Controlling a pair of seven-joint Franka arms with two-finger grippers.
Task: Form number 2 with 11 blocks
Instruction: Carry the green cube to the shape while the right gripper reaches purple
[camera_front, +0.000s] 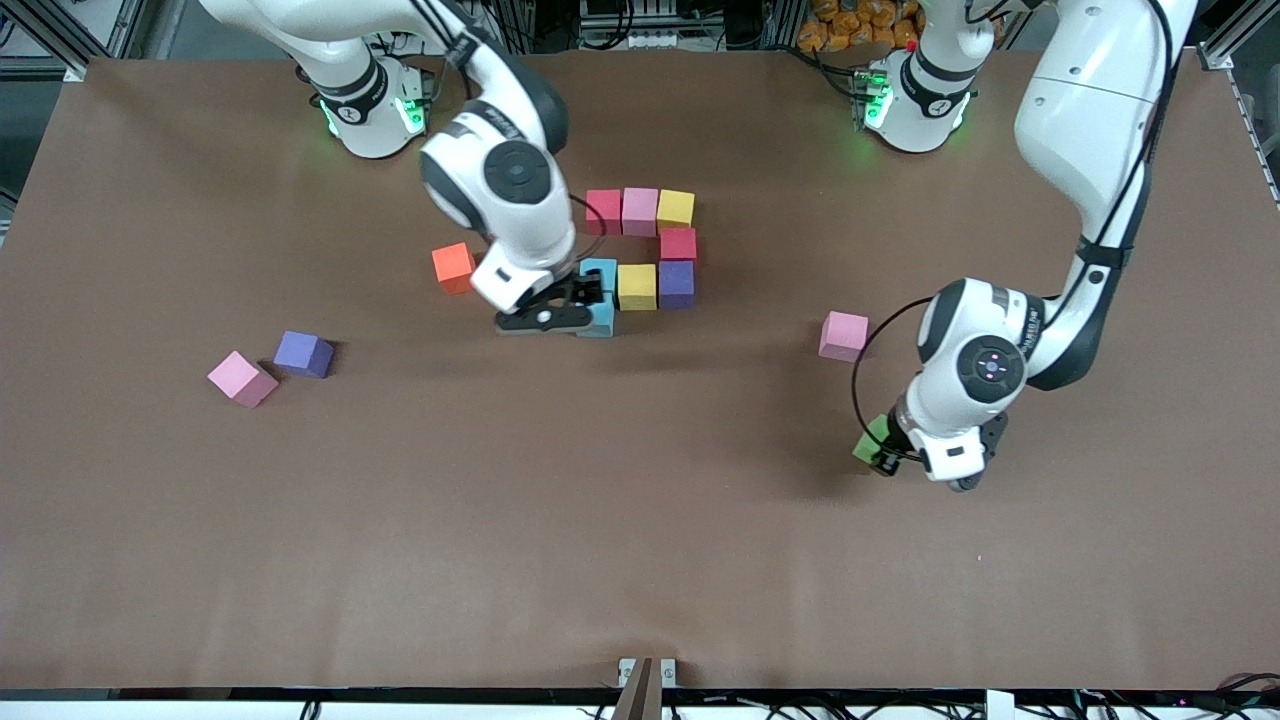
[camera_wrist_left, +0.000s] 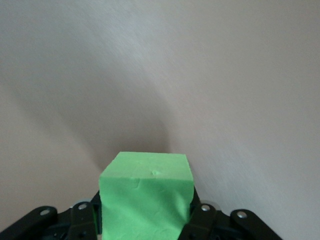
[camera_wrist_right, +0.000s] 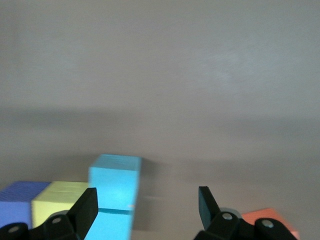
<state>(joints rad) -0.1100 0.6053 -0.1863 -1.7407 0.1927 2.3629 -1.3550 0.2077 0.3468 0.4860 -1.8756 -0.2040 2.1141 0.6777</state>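
Front view: the blocks form a partial figure mid-table: a red block (camera_front: 603, 211), pink block (camera_front: 640, 210) and yellow block (camera_front: 675, 209) in a row, a second red (camera_front: 678, 243) and a purple block (camera_front: 676, 283) running nearer the camera, then a second yellow (camera_front: 636, 286) and two light blue blocks (camera_front: 600, 297). The right gripper (camera_front: 585, 303) hangs there. An orange cube (camera_front: 453, 267) sits beside the right arm. Spare pink (camera_front: 241, 378) and purple (camera_front: 303, 353) lie toward the right arm's end amid wide bare table; another pink (camera_front: 843, 335) lies near the left gripper (camera_front: 884, 452).

Left wrist view: its fingers (camera_wrist_left: 202, 212) clamp the green block (camera_wrist_left: 145, 197).

Right wrist view: the fingers (camera_wrist_right: 85, 207) stand apart, empty, beside the blue blocks.
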